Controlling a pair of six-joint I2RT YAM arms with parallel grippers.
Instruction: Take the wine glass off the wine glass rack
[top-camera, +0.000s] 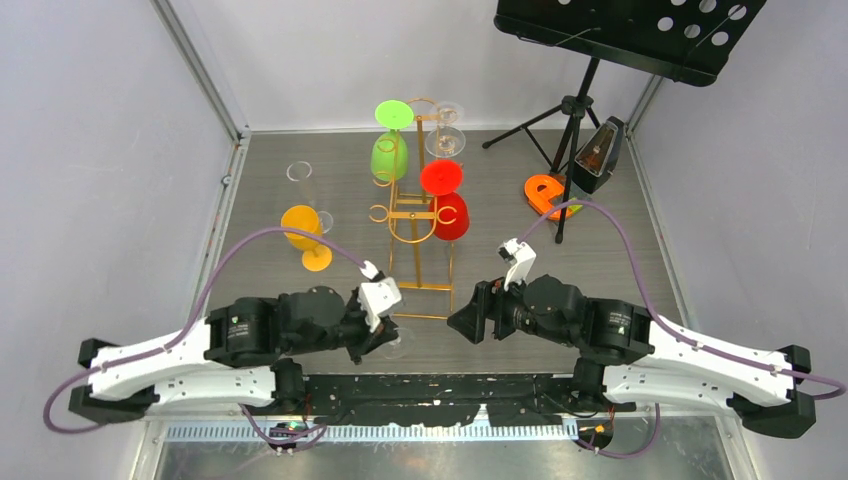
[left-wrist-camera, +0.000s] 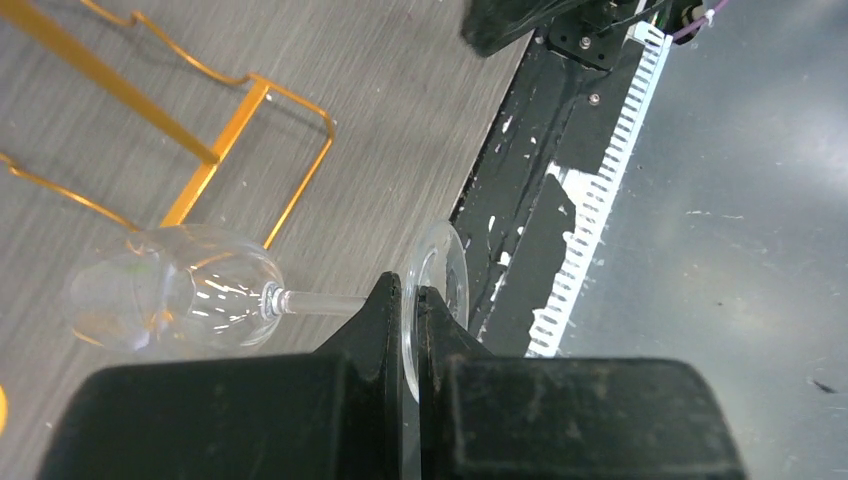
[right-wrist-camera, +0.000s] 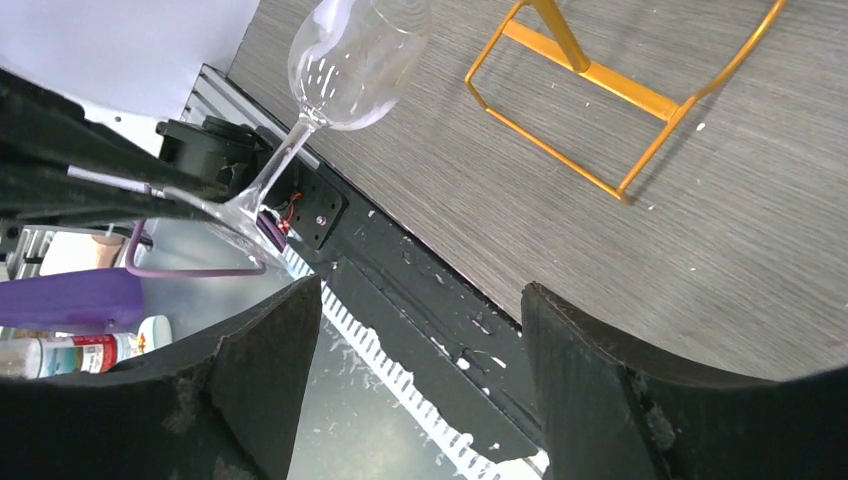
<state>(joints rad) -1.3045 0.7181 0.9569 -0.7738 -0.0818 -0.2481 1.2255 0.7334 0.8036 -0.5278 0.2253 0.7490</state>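
Observation:
The gold wire wine glass rack (top-camera: 421, 214) stands mid-table; its rectangular base shows in the left wrist view (left-wrist-camera: 214, 160) and the right wrist view (right-wrist-camera: 600, 86). A green glass (top-camera: 390, 155), a red glass (top-camera: 449, 214) and a clear glass (top-camera: 445, 137) hang on it. My left gripper (top-camera: 384, 336) (left-wrist-camera: 410, 300) is shut on the foot (left-wrist-camera: 443, 268) of a clear wine glass (left-wrist-camera: 170, 290), held off the rack near the table's front edge with its bowl above the table. The glass also shows in the right wrist view (right-wrist-camera: 355, 60). My right gripper (top-camera: 466, 321) (right-wrist-camera: 420, 330) is open and empty, beside the rack base.
An orange glass (top-camera: 304, 234) stands on the table left of the rack, with a clear glass rim (top-camera: 299, 171) behind it. A black music stand (top-camera: 620, 40), a metronome (top-camera: 600, 150) and an orange object (top-camera: 548, 192) are at the back right. Grey walls close both sides.

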